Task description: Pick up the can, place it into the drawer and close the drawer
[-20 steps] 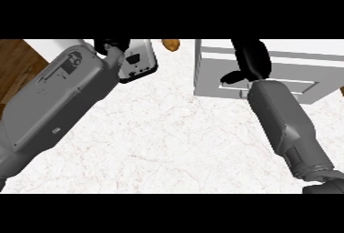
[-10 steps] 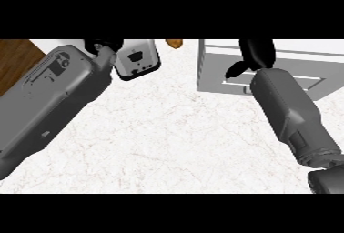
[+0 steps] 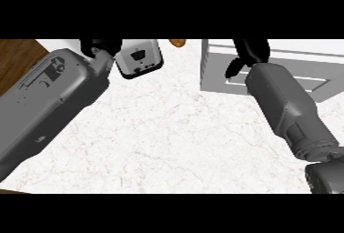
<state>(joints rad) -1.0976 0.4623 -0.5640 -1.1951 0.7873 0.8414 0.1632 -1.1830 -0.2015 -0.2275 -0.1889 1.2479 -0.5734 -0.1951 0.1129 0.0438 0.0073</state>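
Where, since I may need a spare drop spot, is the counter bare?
The widest bare patch is the middle of the counter, bordered by the left forearm, the right forearm and the lower edge. Crowded along the top: the left hand, a black-and-white device, a brown object and the drawer unit with the right hand above it.

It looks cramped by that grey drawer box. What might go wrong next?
The left forearm lies right beside the white appliance, so a swing might knock it. The right hand hangs over the drawer unit; the can is out of sight, so it could land outside the drawer.
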